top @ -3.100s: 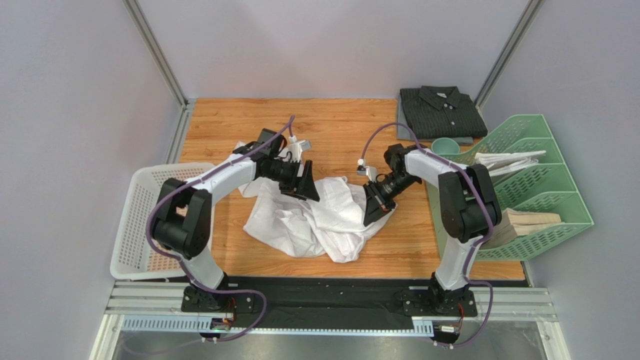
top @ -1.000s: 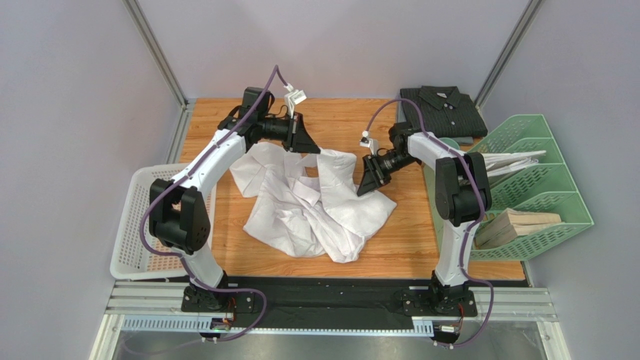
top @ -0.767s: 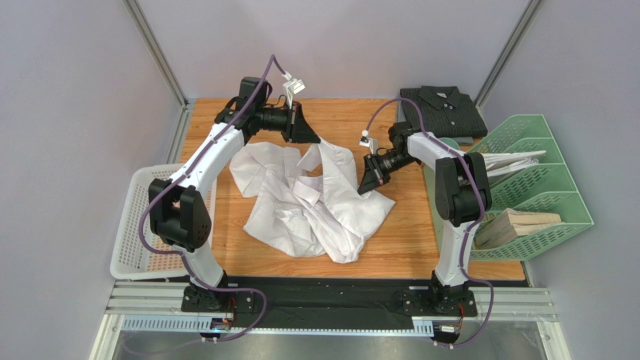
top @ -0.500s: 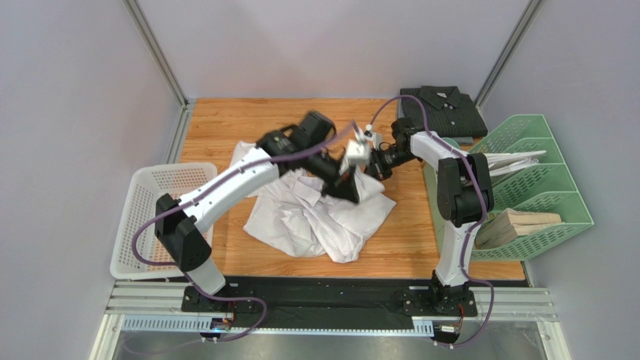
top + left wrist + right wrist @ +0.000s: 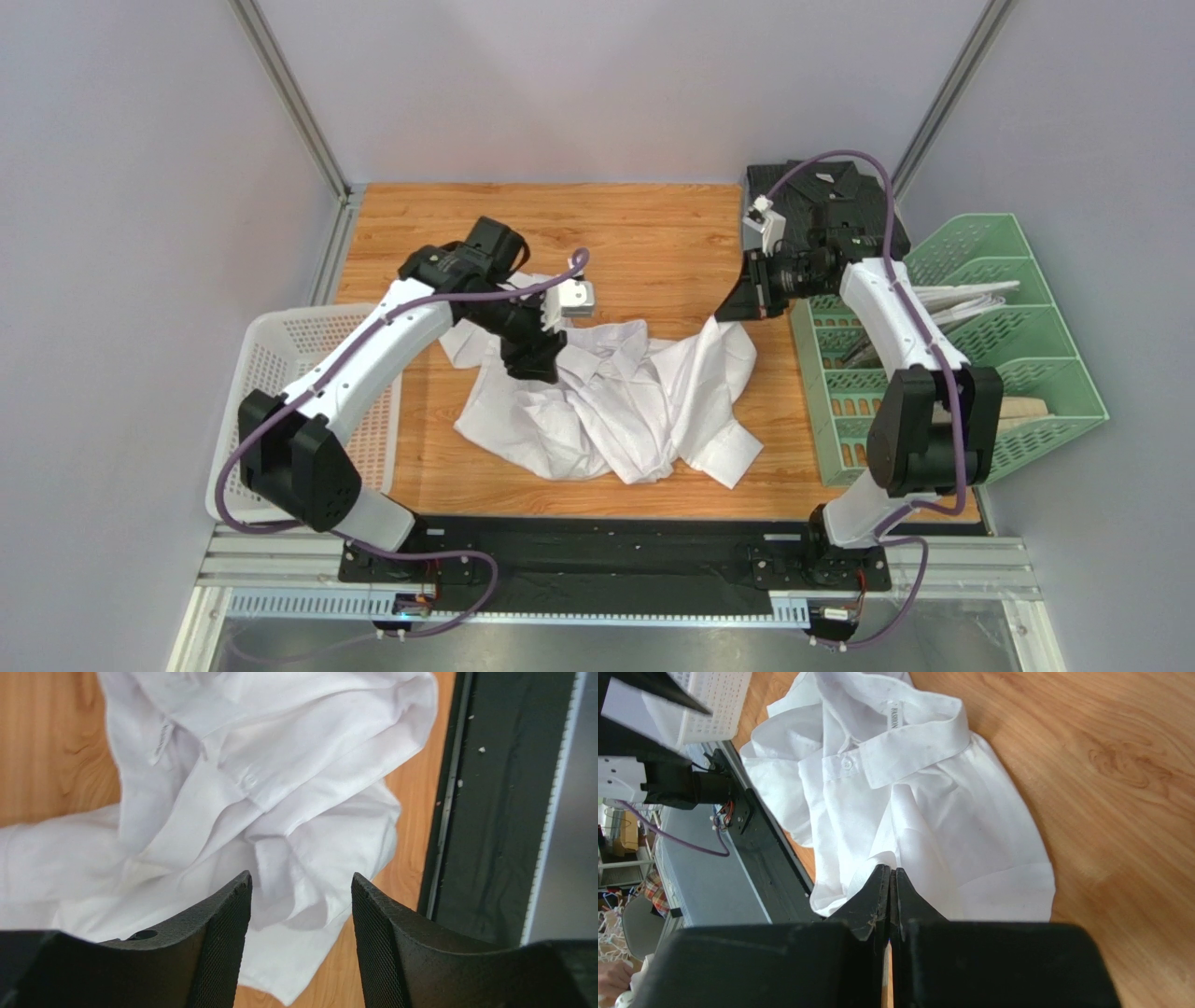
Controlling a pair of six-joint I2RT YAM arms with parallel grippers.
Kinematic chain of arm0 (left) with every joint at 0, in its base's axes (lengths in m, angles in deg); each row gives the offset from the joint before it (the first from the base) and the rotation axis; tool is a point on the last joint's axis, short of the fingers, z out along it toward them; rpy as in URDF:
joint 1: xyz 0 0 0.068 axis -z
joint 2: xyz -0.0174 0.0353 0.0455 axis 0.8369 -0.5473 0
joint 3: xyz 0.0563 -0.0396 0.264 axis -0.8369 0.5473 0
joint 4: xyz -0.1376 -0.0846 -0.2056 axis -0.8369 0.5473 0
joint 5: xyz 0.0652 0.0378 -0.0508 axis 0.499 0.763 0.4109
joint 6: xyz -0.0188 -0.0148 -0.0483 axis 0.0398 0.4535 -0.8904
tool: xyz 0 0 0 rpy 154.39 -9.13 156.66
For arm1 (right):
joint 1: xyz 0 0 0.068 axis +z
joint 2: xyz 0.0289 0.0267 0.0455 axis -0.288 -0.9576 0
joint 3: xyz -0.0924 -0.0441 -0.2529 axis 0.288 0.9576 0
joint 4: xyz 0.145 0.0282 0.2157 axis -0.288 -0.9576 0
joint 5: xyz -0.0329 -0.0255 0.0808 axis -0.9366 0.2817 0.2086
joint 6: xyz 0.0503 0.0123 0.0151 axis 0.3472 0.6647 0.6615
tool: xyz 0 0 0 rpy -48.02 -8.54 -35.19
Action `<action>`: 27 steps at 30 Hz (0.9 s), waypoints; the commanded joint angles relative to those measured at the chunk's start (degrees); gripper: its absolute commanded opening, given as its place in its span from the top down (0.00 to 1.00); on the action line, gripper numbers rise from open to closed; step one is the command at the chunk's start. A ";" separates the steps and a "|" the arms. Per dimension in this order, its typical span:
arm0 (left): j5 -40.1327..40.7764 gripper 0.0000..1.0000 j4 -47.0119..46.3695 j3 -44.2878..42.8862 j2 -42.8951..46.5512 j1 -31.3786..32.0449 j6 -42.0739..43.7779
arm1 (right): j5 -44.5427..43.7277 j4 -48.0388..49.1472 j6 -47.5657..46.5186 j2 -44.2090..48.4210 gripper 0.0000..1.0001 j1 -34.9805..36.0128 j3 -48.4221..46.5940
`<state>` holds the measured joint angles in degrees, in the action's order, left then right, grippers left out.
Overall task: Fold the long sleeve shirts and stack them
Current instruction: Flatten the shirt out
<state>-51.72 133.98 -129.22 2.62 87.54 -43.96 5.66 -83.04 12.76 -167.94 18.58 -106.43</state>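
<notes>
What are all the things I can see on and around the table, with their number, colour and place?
white shirt: one, white, crumpled in the middle of the table
dark shirt: one, dark charcoal, folded at the far right corner
table: one, light brown wood
basket: one, white mesh, at the left edge
rack: one, green, at the right edge
papers: a few, white, in the rack's far part
brown thing: one, in the rack's near part; I cannot tell what it is
left gripper: one, black, open above the white shirt
right gripper: one, black, shut, seemingly pinching the white shirt's right edge
</notes>
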 commanded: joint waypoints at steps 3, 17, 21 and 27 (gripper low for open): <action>8.01 0.35 2.20 7.20 0.74 -7.06 11.86 | 0.25 -6.31 -4.17 9.89 1.00 -4.99 0.99; 25.25 0.35 -14.68 11.36 -17.28 -10.15 6.43 | -1.42 -10.01 -5.76 20.80 1.00 -16.69 -3.67; 29.01 0.55 -14.16 3.89 -22.98 -11.12 3.79 | -1.51 -8.00 -3.83 22.99 1.00 -19.24 -4.47; 30.34 0.60 -11.52 -11.31 -32.03 -12.44 0.89 | -2.04 -3.60 0.39 25.28 1.00 -24.60 -4.29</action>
<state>-23.81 122.27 -132.54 -25.18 76.28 -40.62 4.05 -91.41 10.29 -145.56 -3.03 -108.31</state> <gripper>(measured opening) 0.411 0.003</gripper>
